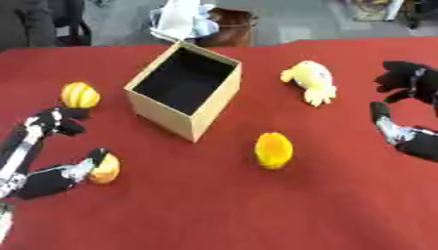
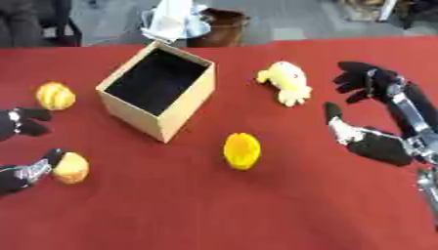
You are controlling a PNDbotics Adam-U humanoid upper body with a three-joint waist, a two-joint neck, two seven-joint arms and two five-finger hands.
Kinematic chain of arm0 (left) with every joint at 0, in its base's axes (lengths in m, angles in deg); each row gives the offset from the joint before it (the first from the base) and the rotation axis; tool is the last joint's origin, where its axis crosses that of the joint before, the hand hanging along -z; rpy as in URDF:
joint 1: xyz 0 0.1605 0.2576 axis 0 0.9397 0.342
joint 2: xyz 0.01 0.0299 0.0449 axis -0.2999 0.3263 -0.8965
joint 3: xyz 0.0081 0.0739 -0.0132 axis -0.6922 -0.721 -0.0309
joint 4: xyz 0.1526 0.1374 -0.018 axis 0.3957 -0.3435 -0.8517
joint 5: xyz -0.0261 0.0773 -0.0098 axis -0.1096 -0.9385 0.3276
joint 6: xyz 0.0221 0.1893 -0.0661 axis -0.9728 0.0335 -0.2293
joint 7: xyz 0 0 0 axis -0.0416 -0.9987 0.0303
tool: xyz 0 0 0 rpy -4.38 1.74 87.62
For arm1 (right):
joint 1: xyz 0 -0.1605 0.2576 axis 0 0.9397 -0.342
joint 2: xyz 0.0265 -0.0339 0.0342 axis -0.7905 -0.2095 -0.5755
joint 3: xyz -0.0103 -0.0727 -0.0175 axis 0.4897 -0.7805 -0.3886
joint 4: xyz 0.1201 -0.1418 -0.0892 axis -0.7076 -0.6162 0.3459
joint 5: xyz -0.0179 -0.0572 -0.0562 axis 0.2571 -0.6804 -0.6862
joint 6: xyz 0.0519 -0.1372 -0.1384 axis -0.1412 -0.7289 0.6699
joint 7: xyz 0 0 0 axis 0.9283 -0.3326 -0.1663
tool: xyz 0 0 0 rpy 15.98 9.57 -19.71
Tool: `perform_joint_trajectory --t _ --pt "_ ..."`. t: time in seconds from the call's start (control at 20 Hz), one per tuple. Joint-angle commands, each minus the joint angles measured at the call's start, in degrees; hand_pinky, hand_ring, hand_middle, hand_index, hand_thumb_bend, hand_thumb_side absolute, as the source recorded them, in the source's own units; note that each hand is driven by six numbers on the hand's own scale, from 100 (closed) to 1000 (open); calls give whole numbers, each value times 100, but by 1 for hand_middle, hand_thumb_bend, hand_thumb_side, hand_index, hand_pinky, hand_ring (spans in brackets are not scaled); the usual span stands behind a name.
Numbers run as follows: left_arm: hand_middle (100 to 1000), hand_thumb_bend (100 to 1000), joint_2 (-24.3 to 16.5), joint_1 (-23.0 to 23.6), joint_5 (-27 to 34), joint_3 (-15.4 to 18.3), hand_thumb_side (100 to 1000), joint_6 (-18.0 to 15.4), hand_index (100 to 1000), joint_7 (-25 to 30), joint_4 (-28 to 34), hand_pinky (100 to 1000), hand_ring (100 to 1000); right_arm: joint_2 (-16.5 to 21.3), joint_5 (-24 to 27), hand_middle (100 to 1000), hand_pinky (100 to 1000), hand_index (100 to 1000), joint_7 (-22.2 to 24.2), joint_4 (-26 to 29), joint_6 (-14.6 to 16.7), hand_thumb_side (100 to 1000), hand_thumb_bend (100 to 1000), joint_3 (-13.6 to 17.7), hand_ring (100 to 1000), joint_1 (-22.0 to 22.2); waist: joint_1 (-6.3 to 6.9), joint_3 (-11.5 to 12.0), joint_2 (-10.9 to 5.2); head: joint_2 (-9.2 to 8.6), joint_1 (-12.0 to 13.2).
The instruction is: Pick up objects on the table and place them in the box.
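Note:
An open cardboard box (image 1: 164, 117) with a dark inside stands on the red table, left of centre. A yellow plush toy (image 1: 311, 80) lies to its right. A yellow-orange rounded object (image 1: 273, 150) sits in front of the box. Further left rests a striped yellow ball-like object (image 1: 79, 94). My left hand (image 1: 43, 181) comes in at the lower left, open, with its thumb hovering above a small orange object (image 1: 106, 169); its fingers reach up toward the striped one. My right hand (image 2: 382, 145) hovers open at the right edge, fingers spread, right of the plush toy and holding nothing.
Beyond the table's far edge stand a brown bin (image 1: 229, 27) with a white cloth (image 1: 180, 19) draped over it, and dark chair legs (image 1: 51, 22) at the upper left. Bare red tabletop (image 1: 239, 215) stretches along the front.

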Motion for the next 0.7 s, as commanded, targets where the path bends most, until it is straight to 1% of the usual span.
perform_joint_trajectory --t 0.05,0.25,0.3,0.4,0.5,0.7 --pt "714 433 -12 -46 46 -5 395 -27 836 -59 40 699 681 47 46 713 642 892 2 54 -1 312 164 1 722 -39 -75 3 -158 52 46" --pt "716 432 20 -44 56 -31 391 -42 836 -71 44 701 684 14 44 712 641 891 -1 49 -19 312 152 -13 720 -35 -61 -14 -153 178 83" --pt "719 433 30 -46 60 -44 391 -46 837 -63 47 703 687 7 41 712 640 890 -5 45 -26 311 146 -13 720 -32 -58 -17 -152 236 80" --pt "720 433 41 -44 38 -60 393 -46 838 -34 45 704 688 -24 25 713 640 889 -16 27 -45 310 143 -16 721 -26 -44 -29 -151 414 56" --pt "722 433 50 -34 16 -77 393 -43 841 -10 39 706 691 -51 11 713 641 889 -27 15 -55 308 141 -17 721 -22 -36 -35 -147 528 24" --pt "731 439 31 -19 -68 -69 380 -22 849 19 34 715 701 -75 -12 714 641 889 -28 2 -59 308 140 -27 721 -8 -18 -36 -128 579 -4"
